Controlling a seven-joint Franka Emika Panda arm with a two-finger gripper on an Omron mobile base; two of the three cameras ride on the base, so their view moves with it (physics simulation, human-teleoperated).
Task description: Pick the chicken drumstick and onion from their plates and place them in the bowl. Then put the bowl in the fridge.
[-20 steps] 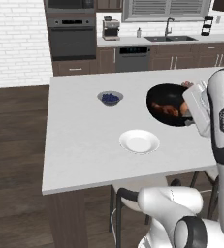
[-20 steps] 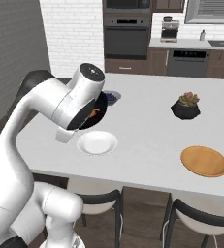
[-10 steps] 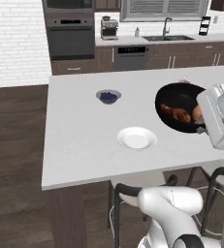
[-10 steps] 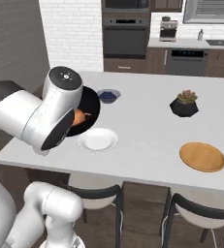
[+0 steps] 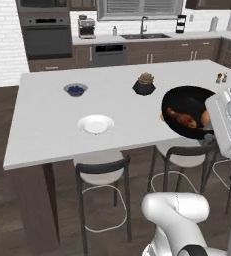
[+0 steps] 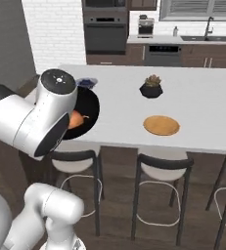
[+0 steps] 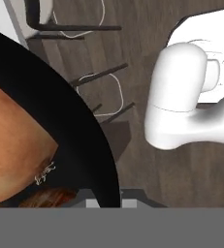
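Observation:
The black bowl (image 5: 186,102) hangs tilted in the air over the island's front edge, with my gripper (image 5: 210,131) shut on its near rim. Inside it lie the reddish-brown chicken drumstick (image 5: 180,118) and the orange-tan onion (image 5: 205,117). From the right base, the bowl (image 6: 90,108) and onion (image 6: 75,119) peek out behind my arm. In the hand view the onion (image 7: 11,145) looms large inside the bowl (image 7: 79,145), the drumstick (image 7: 50,197) shows below it, and floor lies beyond the rim. The white plate (image 5: 95,123) and the wooden plate (image 6: 161,125) sit bare. The fridge is out of view.
A small grey blueberry bowl (image 5: 75,89), a potted plant (image 5: 144,85) and two shakers (image 5: 220,77) stand on the island counter (image 5: 47,135). Stools (image 5: 103,172) line its front edge. Ovens, a sink and cabinets run along the back wall.
The whole picture has shifted, so the base has driven and the island now sits further left and farther off. The bowl stays in my shut gripper, carried out past the counter's edge.

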